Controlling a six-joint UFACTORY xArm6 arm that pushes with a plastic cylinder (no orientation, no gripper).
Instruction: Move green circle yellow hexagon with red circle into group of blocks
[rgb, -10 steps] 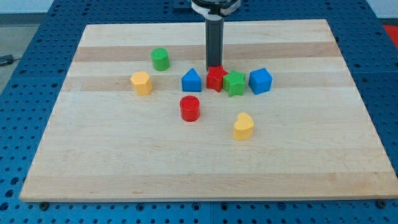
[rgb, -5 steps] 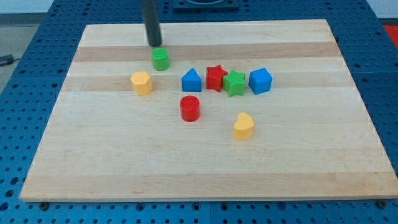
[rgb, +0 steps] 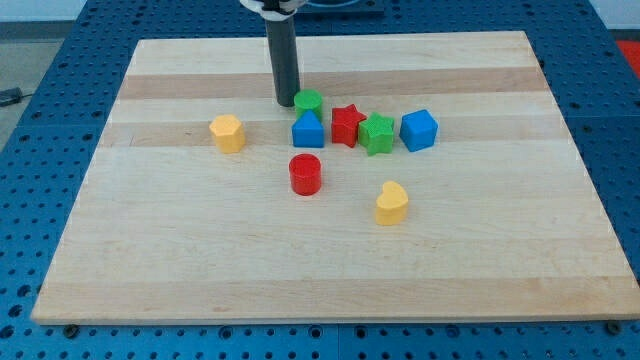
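The green circle (rgb: 308, 101) sits just above the blue triangular block (rgb: 308, 130), touching it. My tip (rgb: 287, 102) stands right beside the green circle on its left. The yellow hexagon (rgb: 228, 132) lies alone toward the view's left. The red circle (rgb: 305, 173) lies below the blue block. To the right of the blue block stand a red star (rgb: 346, 125), a green star (rgb: 378, 134) and a blue cube (rgb: 419, 130) in a row.
A yellow heart-shaped block (rgb: 391, 202) lies below and right of the red circle. The wooden board (rgb: 330, 270) rests on a blue perforated table (rgb: 30, 150).
My tip went from the red star to above the green circle, then pushed the circle right and down against the blue block. The other blocks have not moved.
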